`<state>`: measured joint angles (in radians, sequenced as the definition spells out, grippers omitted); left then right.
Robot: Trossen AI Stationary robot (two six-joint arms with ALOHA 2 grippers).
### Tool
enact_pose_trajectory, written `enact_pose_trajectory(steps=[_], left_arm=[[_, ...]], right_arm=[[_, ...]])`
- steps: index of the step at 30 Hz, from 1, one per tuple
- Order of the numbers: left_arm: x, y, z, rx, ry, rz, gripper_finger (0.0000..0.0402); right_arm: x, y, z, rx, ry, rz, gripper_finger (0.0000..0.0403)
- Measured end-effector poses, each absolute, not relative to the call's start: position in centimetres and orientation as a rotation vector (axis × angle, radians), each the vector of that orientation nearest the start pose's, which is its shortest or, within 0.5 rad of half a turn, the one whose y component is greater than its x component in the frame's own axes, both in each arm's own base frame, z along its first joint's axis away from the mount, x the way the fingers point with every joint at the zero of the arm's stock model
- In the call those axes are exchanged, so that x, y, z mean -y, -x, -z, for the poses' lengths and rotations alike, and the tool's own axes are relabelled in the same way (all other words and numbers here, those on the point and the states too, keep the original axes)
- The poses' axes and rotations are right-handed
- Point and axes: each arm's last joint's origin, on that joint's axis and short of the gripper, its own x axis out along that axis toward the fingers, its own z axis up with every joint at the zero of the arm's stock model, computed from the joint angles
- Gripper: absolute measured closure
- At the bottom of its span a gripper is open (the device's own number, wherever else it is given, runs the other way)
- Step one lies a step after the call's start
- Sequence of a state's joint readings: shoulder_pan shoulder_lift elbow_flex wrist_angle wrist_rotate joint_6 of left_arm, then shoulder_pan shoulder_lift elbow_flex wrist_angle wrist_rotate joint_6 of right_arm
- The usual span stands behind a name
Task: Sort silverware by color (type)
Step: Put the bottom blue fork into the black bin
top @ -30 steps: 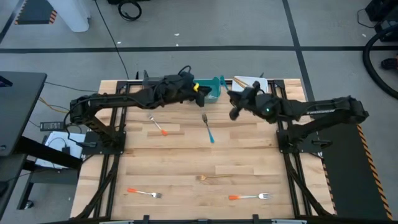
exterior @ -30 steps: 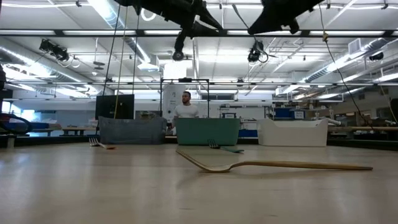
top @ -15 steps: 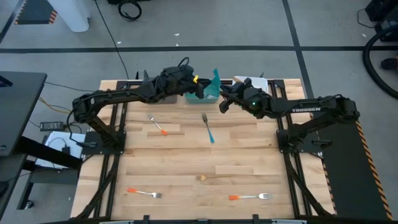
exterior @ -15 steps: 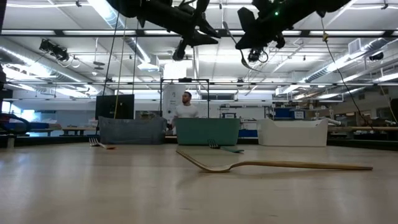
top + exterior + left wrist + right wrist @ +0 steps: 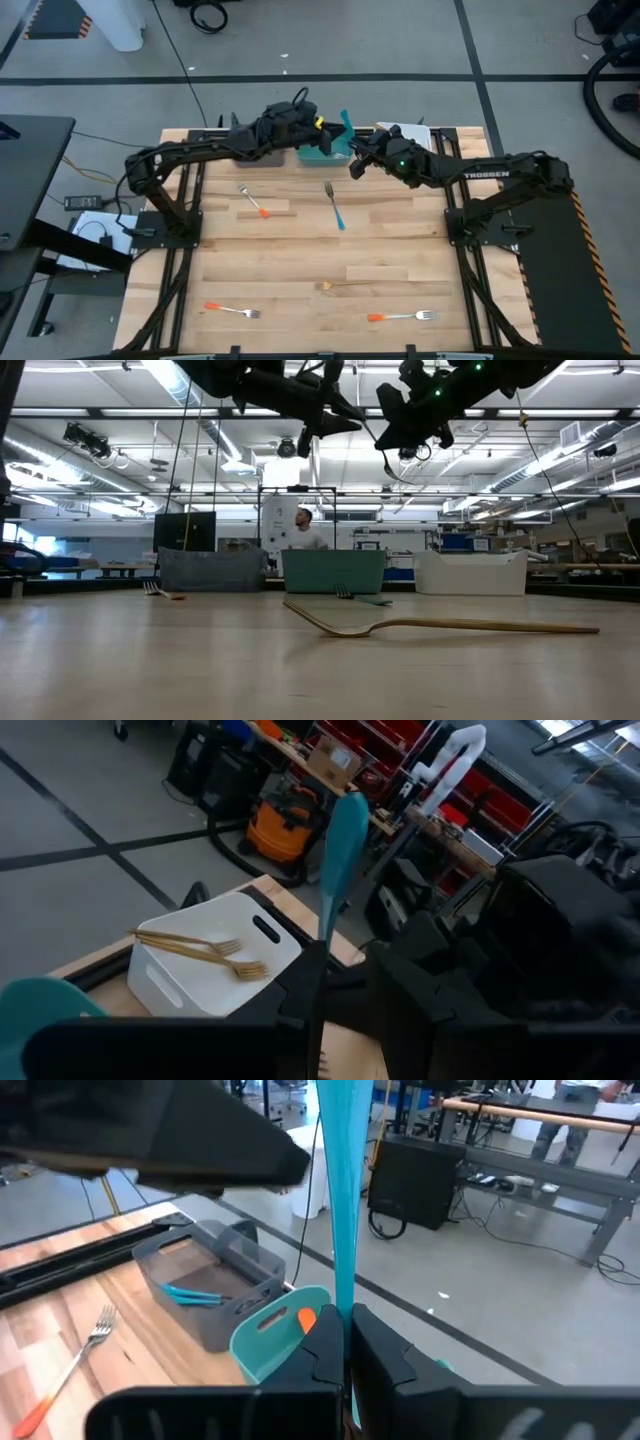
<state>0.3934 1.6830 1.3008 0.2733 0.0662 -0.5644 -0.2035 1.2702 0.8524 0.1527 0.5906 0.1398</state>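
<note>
A blue-handled fork is held in the air over the far middle of the table, above the teal bin. Its handle points up and away from both wrist cameras. My left gripper comes at it from the table's left and my right gripper from the right. Only the right one is shut on it, the two tip to tip. The tines are hidden. Loose on the table lie a blue fork, an orange fork, a gold fork and two more orange forks. My left gripper is close to the blue fork where its handle narrows, with a gap still between the two fingers, which come level from the table's left. The broad handle end rises beyond the fingertips. The fork is lifted clear. The fingers hide its lower part. My right gripper pinches the same fork at the narrow part of its handle, between both fingers, from the table's right. The handle runs on past the fingertips along their line. The fork is clear of the table and bins.
Three bins stand along the far edge. The grey one holds blue forks, the teal one an orange one, and the white one gold ones. In the low view the gold fork lies nearest. A person stands in the room beyond.
My right gripper has moved toward the table's left and far edge, closing in on my left gripper until the two stand tip to tip. My left gripper has stayed over the teal bin. The blue fork's handle now stands up more steeply between them.
</note>
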Motion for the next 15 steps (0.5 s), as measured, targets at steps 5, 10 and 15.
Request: enact_pose_trajectory(steps=[5,10,15], left_arm=[[-15.5,-37.4,-32.0,-0.007,0.582,-0.355,0.032],[-16.1,-37.2,-32.2,0.012,0.552,-0.419,0.0323],[-16.7,-37.0,-32.2,0.024,0.541,-0.434,0.0363]], right_arm=[[7.2,-27.1,-28.4,-0.232,-0.077,0.797,0.0393],[7.2,-27.1,-28.4,-0.236,-0.077,0.793,0.0393],[7.2,-27.1,-28.3,-0.229,-0.103,0.785,0.0393]])
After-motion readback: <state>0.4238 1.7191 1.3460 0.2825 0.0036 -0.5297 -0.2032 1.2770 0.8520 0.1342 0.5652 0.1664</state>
